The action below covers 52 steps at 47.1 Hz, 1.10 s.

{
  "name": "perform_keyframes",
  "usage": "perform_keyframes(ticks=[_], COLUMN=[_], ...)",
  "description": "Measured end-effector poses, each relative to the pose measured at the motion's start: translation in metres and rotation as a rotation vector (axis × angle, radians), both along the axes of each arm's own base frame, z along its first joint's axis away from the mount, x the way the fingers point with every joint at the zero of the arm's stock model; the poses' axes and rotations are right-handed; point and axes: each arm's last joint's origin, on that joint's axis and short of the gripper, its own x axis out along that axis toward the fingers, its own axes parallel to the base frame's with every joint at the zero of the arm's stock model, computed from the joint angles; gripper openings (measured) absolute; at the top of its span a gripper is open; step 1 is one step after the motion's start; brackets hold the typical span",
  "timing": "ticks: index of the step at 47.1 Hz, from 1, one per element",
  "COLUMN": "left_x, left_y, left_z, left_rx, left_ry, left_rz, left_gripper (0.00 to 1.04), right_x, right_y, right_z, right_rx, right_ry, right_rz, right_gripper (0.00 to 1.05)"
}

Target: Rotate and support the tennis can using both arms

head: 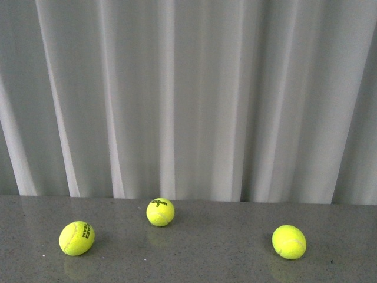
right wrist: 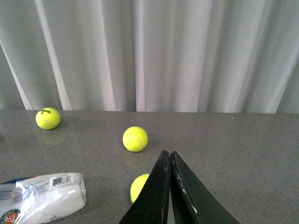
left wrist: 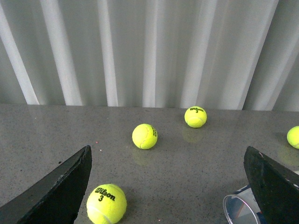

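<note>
Left end effector (left wrist: 167, 150): fingers spread wide above the grey table (left wrist: 46, 130). Right end effector (right wrist: 168, 156): fingers pressed flat together. Tennis can (left wrist: 240, 209): lying on its side on the table, open mouth just beside one left finger, with yellow tennis balls (head: 160, 211) scattered nearby.

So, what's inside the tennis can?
Nothing shows at the open mouth of the tennis can, lying on its side; deeper in is hidden behind a finger of the left claw.

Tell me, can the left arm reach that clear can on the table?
Probably yes: the left gripper is open, and the tennis can lies right beside one finger, nothing between them.
</note>
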Motion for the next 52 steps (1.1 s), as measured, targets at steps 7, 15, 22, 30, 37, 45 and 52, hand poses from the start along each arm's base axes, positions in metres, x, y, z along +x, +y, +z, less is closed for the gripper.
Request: perform_keyframes(ticks=[7,15,22,30,37,45,52], left_x=[0.0000,0.0000,0.0000,0.0000,0.0000,0.0000,0.0001], left_y=[0.0000,0.0000,0.0000,0.0000,0.0000,0.0000,0.0000], left_z=[0.0000,0.0000,0.0000,0.0000,0.0000,0.0000,-0.0001], left_rx=[0.000,0.000,0.000,0.000,0.000,0.000,-0.001], left_ry=[0.000,0.000,0.000,0.000,0.000,0.000,0.003], left_rz=[0.000,0.000,0.000,0.000,0.000,0.000,0.002], left_gripper=[0.98,0.98,0.98,0.98,0.98,0.98,0.98], right_x=[0.0000,0.0000,0.0000,0.0000,0.0000,0.0000,0.0000], right_y=[0.0000,0.0000,0.0000,0.0000,0.0000,0.0000,0.0000], right_z=[0.0000,0.0000,0.0000,0.0000,-0.0001,-0.0001,-0.0001], right_rx=[-0.001,-0.001,-0.001,0.000,0.000,0.000,0.000], right_ry=[0.000,0.000,0.000,0.000,0.000,0.000,0.000], right_rz=[0.000,0.000,0.000,0.000,0.000,0.000,0.000], right_gripper=[0.22,0.50,0.73,1.00,0.98,0.98,0.98])
